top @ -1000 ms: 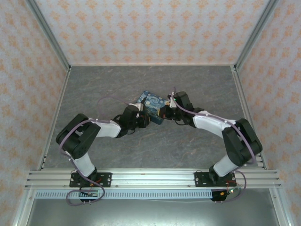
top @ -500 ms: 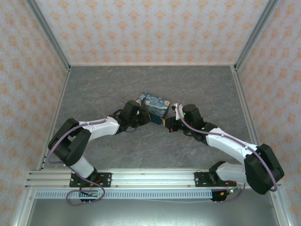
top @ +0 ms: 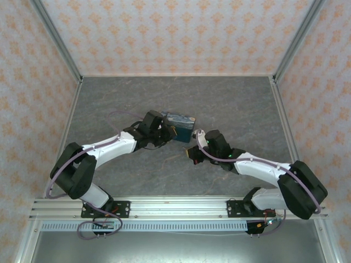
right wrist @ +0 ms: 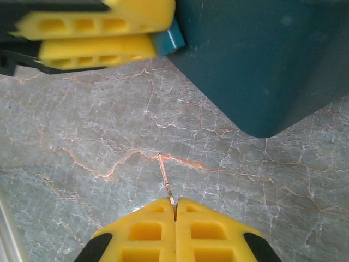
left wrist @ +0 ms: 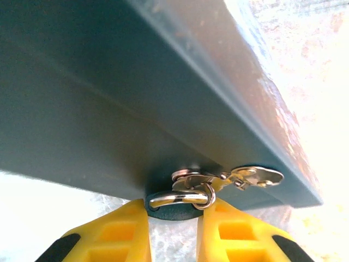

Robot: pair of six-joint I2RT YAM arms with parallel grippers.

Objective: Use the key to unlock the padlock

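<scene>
The teal padlock (left wrist: 170,213) hangs by its silver shackle (left wrist: 180,197) from the metal hasp (left wrist: 240,177) on the side of the blue-and-yellow painted box (top: 181,125). My left gripper (left wrist: 174,207) is shut on the padlock's body, at the box's left end (top: 171,131). In the right wrist view the left fingers (right wrist: 92,33) show at the top left with a teal corner of the padlock (right wrist: 166,41) beside them. My right gripper (right wrist: 175,204) is shut on the key (right wrist: 165,177), a thin sliver pointing toward the box (right wrist: 262,60), a short way off over bare table. In the top view it (top: 190,153) sits nearer than the box.
The grey marbled table (top: 236,104) is walled by patterned panels on three sides. An aluminium rail (top: 175,205) runs along the near edge by the arm bases. Open table lies behind and to the right of the box.
My right gripper has drawn back from the box toward the near side, key still in it. My left gripper has risen, and the box has tipped so its dark side shows.
</scene>
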